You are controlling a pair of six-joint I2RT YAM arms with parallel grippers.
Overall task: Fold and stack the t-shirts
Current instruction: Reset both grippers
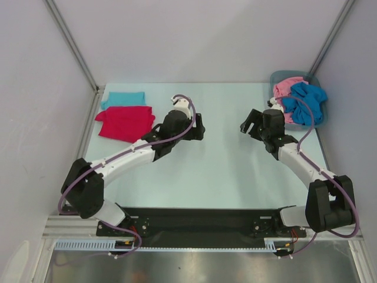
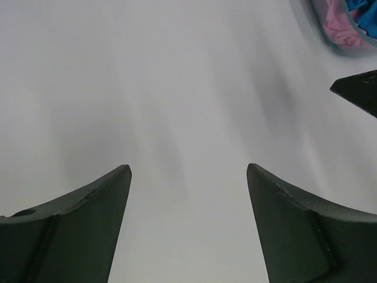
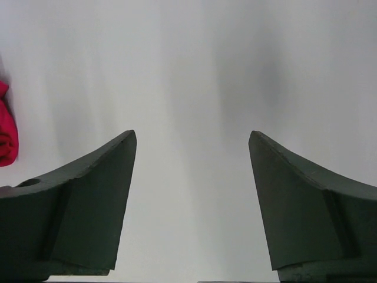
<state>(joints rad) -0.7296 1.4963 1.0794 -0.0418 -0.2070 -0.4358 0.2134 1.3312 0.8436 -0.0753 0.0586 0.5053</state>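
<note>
At the pale counter's (image 1: 224,165) far left, a folded light teal t-shirt (image 1: 122,98) is lying just behind a bright red t-shirt (image 1: 125,122), the two touching. Right of them, the left hand (image 2: 188,168) is hovering with fingers spread wide, grasping nothing. The right hand (image 3: 191,134) is facing it, likewise released and empty. At far right, a crumpled pink t-shirt (image 1: 285,87) and a deeper blue t-shirt (image 1: 306,100) are sitting heaped together in a grey plastic bin (image 1: 277,76).

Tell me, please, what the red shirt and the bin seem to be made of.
The red shirt looks like soft matte cloth: it lies limp with rumpled edges. The bin is probably smooth grey plastic, going by its stiff rounded rim.
</note>
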